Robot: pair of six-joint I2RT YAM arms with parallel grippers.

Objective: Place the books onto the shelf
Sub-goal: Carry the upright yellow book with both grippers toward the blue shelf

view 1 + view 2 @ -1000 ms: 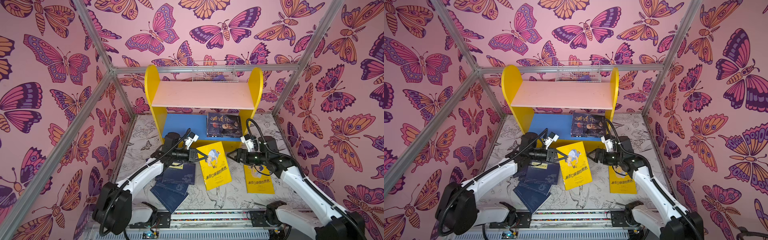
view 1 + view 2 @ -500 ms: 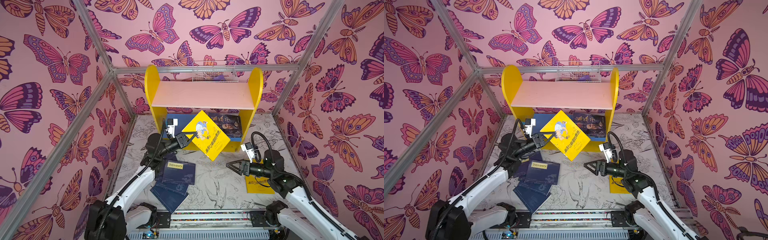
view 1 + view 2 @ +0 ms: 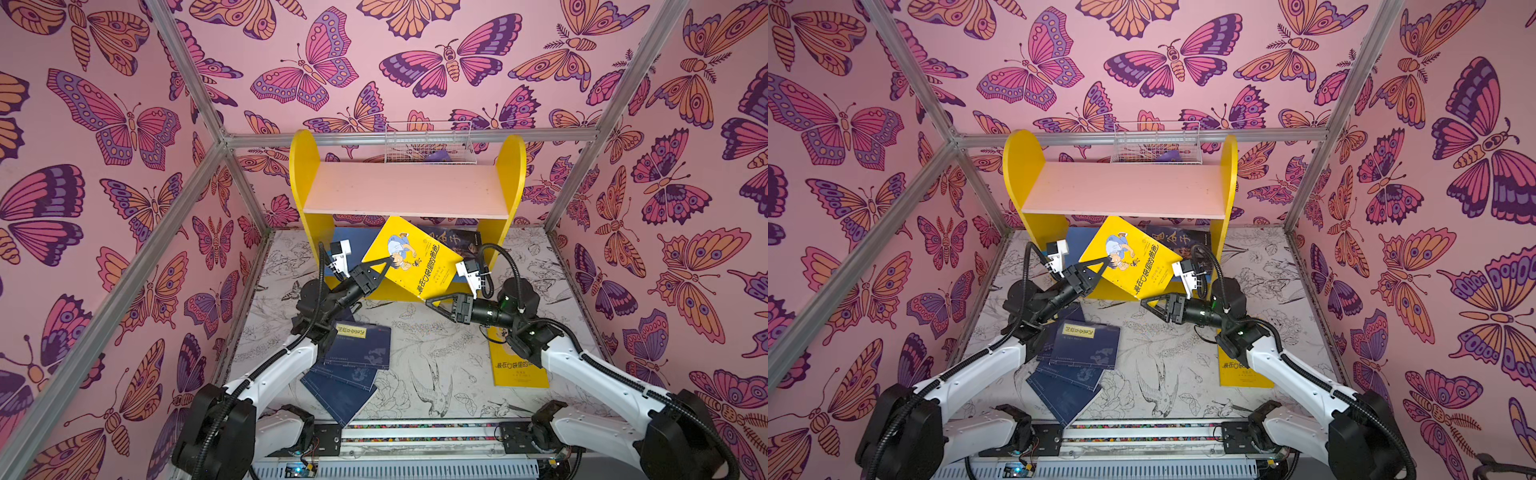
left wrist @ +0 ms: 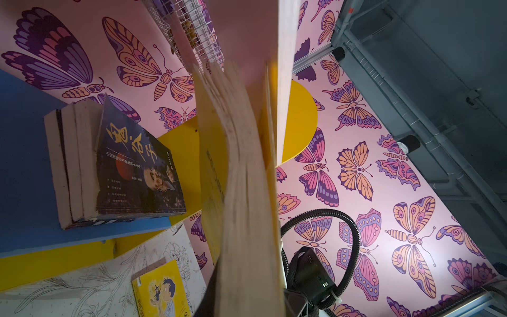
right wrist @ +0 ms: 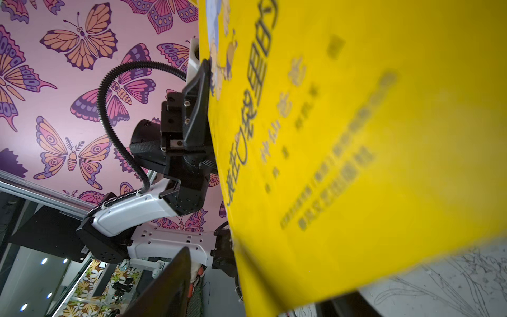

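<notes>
Dark books [image 3: 470, 242] half-hidden behind yellow book [image 3: 415, 259]

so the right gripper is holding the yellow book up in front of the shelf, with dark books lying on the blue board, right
Not quite: it is the left gripper that holds the yellow book, as both top views show. The rest stands: it is up in front of the shelf, and dark books lie on the blue board.
</notes>
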